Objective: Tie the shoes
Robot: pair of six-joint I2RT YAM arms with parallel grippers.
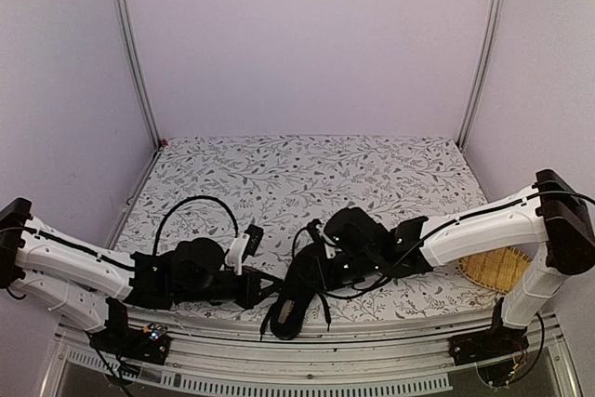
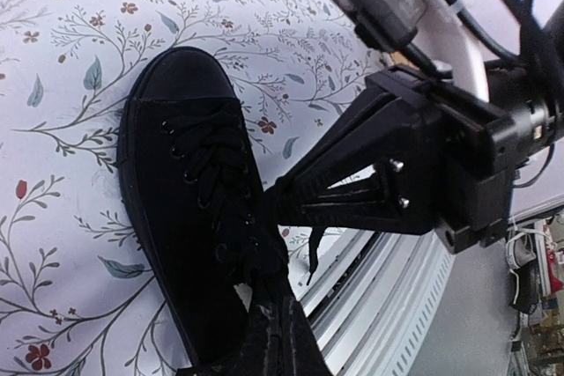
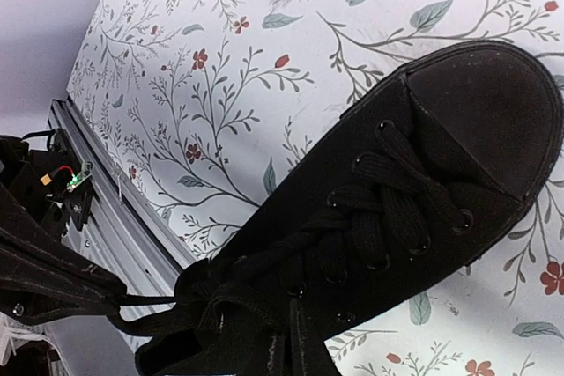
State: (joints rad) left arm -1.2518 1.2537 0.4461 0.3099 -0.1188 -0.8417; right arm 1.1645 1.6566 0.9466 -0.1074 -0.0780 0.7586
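I see the shoe (image 1: 290,311) at lower middle of the top view; my left gripper (image 3: 110,292) is pinching a lace (image 3: 148,299) and my right gripper (image 2: 275,198) is pressed together on a lace over the eyelets

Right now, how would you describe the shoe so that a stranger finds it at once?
Find the flower-patterned table and go to its near edge, between the left arm and the right arm. There lies the shoe, toe pointing away from that edge. It alone has crossed laces and a rounded toe cap.
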